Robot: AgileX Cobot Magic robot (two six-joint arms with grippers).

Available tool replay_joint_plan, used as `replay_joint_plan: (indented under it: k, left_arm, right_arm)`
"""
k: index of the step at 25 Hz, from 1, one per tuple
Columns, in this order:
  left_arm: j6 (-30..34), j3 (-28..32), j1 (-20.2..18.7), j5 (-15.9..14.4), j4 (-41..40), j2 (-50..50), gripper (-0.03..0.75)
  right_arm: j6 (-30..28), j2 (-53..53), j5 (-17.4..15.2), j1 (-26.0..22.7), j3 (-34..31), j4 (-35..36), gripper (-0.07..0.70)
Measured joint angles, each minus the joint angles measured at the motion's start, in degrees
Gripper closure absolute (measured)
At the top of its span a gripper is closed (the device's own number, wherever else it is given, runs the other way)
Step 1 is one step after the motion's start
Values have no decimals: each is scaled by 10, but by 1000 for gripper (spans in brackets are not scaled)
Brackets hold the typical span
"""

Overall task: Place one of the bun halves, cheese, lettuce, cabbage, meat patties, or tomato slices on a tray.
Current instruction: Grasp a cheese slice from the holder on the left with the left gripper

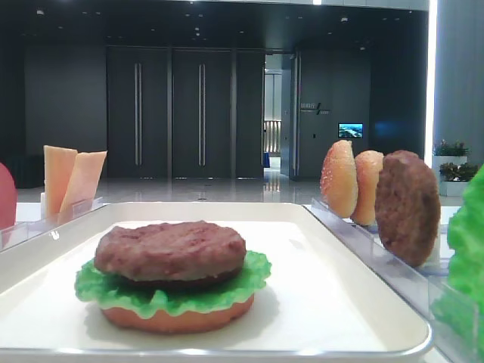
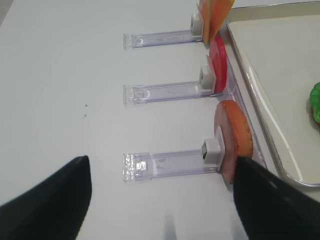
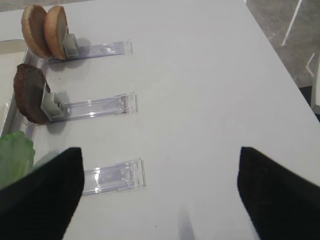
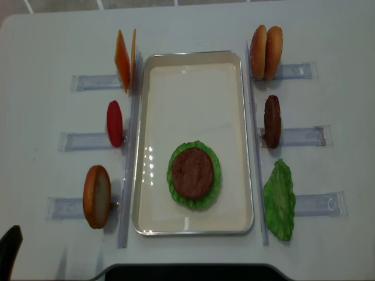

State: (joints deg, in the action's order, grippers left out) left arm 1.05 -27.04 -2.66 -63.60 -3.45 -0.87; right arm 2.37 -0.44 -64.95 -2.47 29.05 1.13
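Tray (image 4: 146,117): we see a white tray with a low rim at the middle of the white counter (image 4: 193,23), long side running front to back.
Stack on tray: in the tray's near half sits a bun half (image 1: 178,316), lettuce (image 4: 212,157) on it, and a meat patty (image 4: 192,173) on top.
Cheese (image 4: 122,60): two slices stand on edge in a clear rack (image 4: 88,82) just beside the tray's far left corner.
Tomato slice (image 4: 115,123): upright in the middle left rack.
Left bun half (image 4: 96,196): upright near the tray's near left corner.
Right side: two bun halves (image 4: 266,51), a second patty (image 4: 272,121) and a loose lettuce leaf (image 4: 279,200) along the tray's right edge.
Left pincer (image 2: 160,200): released, fingers wide apart above the counter, holding nothing.
Right pincer (image 3: 160,195): released, fingers spread, holding nothing.
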Motion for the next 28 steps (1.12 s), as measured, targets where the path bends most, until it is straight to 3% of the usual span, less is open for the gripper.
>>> replay_joint_plan:
  k: [17, 22, 28]
  left_arm:
    - [-6, -1, 0, -4, 0, 11, 24]
    - [-41, -36, 0, -14, 0, 113, 24]
    - [-57, -124, 0, -15, 0, 279, 24]
  right_arm:
    - [0, 0, 0, 0, 0, 0, 41]
    - [0, 0, 0, 0, 0, 0, 41]
    - [0, 0, 0, 0, 0, 0, 41]
